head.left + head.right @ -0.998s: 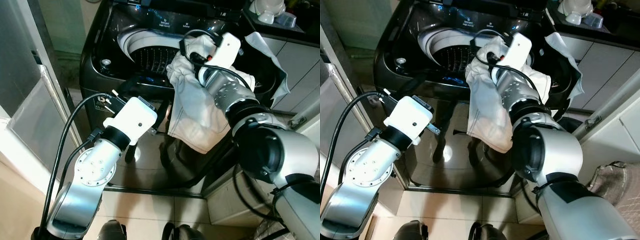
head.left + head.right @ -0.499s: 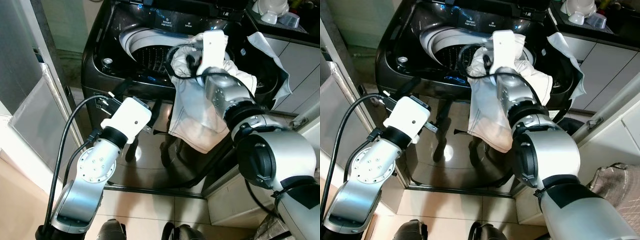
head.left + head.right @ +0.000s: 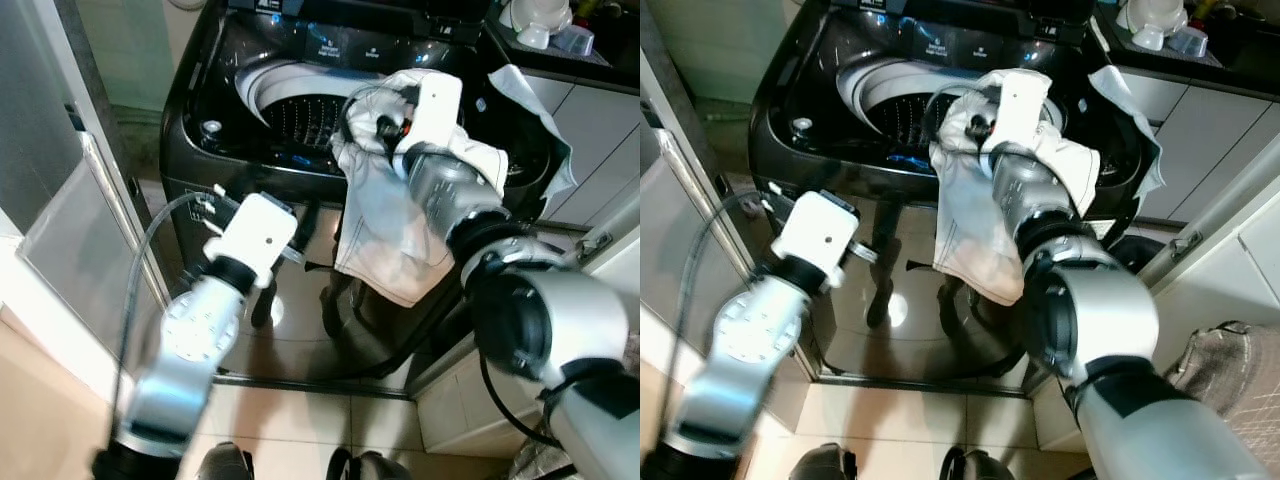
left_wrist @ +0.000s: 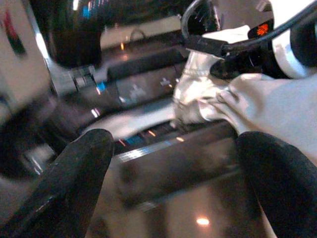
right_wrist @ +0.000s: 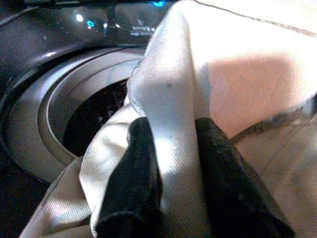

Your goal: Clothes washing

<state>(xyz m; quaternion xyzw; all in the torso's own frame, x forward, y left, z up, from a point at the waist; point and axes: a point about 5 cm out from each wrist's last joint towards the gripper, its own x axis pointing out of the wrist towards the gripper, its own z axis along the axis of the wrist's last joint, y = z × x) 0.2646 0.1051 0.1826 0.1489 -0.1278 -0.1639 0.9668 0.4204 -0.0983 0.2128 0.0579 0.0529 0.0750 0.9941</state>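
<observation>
Left eye view: top-loading washing machine (image 3: 215,75) across upper frame, drum (image 3: 300,110) open at upper centre. White garment (image 3: 385,225) at centre, bunched on the front rim, long tail hanging down the glossy front. Right gripper (image 3: 378,118) buried in the bunch.

Left wrist view: left gripper (image 4: 173,183) low before the machine front, fingers (image 4: 79,173) wide apart, empty.

Right wrist view: black fingers (image 5: 131,173) clamped on a fold of cloth, drum behind at left.

Likely soft, light, limp; prone to drape and snag on the rim. Best taken at a thick bunched fold.
</observation>
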